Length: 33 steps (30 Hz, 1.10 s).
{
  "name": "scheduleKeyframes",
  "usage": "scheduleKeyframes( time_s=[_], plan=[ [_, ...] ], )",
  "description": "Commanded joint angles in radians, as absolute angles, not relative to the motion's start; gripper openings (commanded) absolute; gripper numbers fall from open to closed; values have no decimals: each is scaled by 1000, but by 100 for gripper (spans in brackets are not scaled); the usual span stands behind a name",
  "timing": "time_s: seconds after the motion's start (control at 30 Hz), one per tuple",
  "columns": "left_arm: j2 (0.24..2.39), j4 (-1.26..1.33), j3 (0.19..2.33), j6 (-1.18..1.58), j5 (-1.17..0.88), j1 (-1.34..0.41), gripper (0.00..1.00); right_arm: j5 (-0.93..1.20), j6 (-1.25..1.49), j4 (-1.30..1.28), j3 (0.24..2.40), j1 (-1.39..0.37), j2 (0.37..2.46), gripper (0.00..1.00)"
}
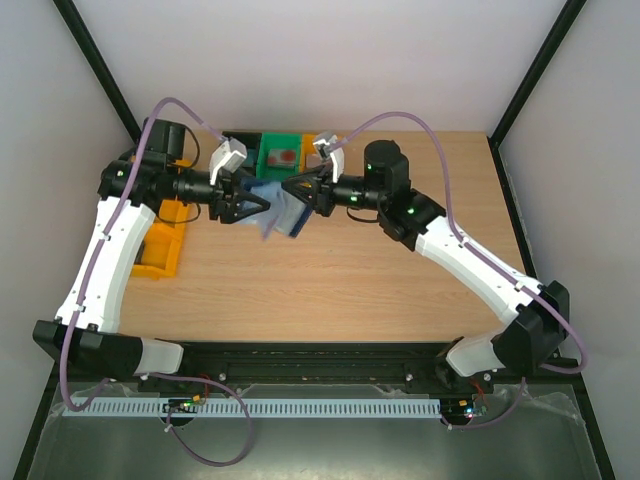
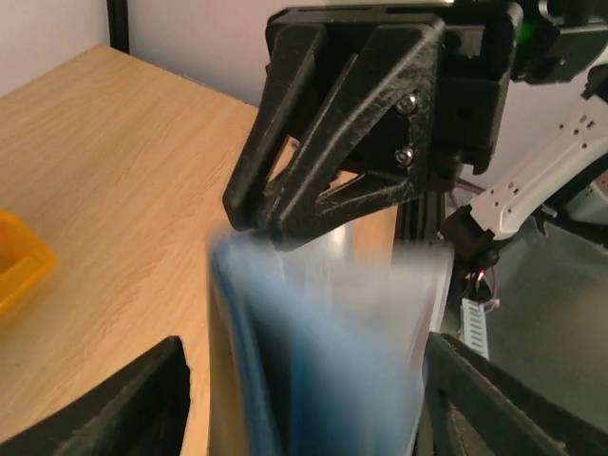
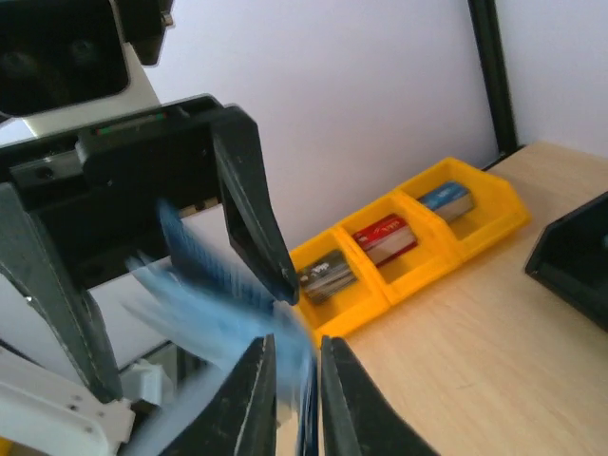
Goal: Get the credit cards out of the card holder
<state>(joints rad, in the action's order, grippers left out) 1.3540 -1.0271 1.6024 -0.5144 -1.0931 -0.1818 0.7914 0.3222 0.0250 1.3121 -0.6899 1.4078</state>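
The blue card holder (image 1: 278, 208) hangs in the air above the table's middle, between both grippers, and is motion-blurred in every view. My right gripper (image 3: 296, 399) is shut on one edge of the holder (image 3: 209, 313); from above, the right gripper (image 1: 292, 190) comes in from the right. My left gripper (image 2: 304, 408) is open wide around the holder (image 2: 332, 351), with bare table showing between its left finger (image 2: 133, 408) and the holder. From above, the left gripper (image 1: 262, 205) faces the right one. No separate credit card can be made out in the blur.
A row of yellow bins (image 3: 399, 275) holding card packs stands at the table's left edge, also seen from above (image 1: 165, 245) and in the right wrist view. A green bin (image 1: 282, 152) with something reddish sits at the back behind the grippers.
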Motion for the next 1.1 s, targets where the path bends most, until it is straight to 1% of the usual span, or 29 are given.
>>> scheduleKeyframes(
  time_s=[0.0,0.03,0.07,0.1,0.13,0.17,0.2,0.23,0.27,0.3,0.37,0.43,0.47,0.53,0.6,0.63,0.7,0.8,0.93,1.07],
  plan=[
    [1336,-977,1614,-474,-1084,-170,81,774,344,21,1341,-693,1401,8],
    [1337,-960,1611,-455,-1073,-170,86,782,366,31,1342,-693,1411,4],
    [1339,-949,1605,-441,-1072,-170,89,792,393,47,1342,-693,1421,2],
    [1342,-941,1600,-435,-1079,-171,89,803,420,61,1342,-693,1431,2],
    [1344,-934,1591,-432,-1090,-172,88,822,441,77,1342,-693,1440,2],
    [1344,-930,1581,-438,-1096,-175,81,838,453,85,1344,-693,1449,2],
    [1342,-924,1561,-455,-1094,-178,73,826,455,75,1349,-693,1455,2],
    [1338,-899,1523,-454,-1066,-182,65,779,444,34,1358,-693,1459,2],
    [1337,-854,1463,-419,-1015,-184,63,700,421,-28,1374,-693,1466,2],
    [1345,-840,1435,-401,-956,-183,65,613,393,-120,1388,-687,1476,2],
    [1380,-926,1423,-505,-871,-170,74,551,359,-241,1424,-663,1504,2],
    [1408,-998,1403,-570,-755,-145,75,491,318,-348,1447,-654,1520,2],
    [1413,-1025,1377,-610,-667,-143,76,464,299,-375,1440,-654,1518,2],
    [1395,-1057,1283,-724,-524,-143,83,435,283,-394,1395,-653,1496,5],
    [1356,-1052,1132,-842,-409,-147,97,429,308,-384,1336,-653,1478,7],
    [1345,-1036,1063,-884,-351,-151,99,436,321,-375,1306,-653,1475,8],
    [1373,-990,958,-889,-235,-161,99,463,343,-361,1254,-655,1476,10],
    [1493,-862,891,-804,-182,-163,100,480,365,-354,1209,-659,1489,11],
    [1642,-737,900,-763,-270,-172,99,471,357,-386,1193,-679,1497,11],
    [1751,-833,929,-836,-398,-210,99,428,351,-406,1169,-685,1472,11]
  ],
)
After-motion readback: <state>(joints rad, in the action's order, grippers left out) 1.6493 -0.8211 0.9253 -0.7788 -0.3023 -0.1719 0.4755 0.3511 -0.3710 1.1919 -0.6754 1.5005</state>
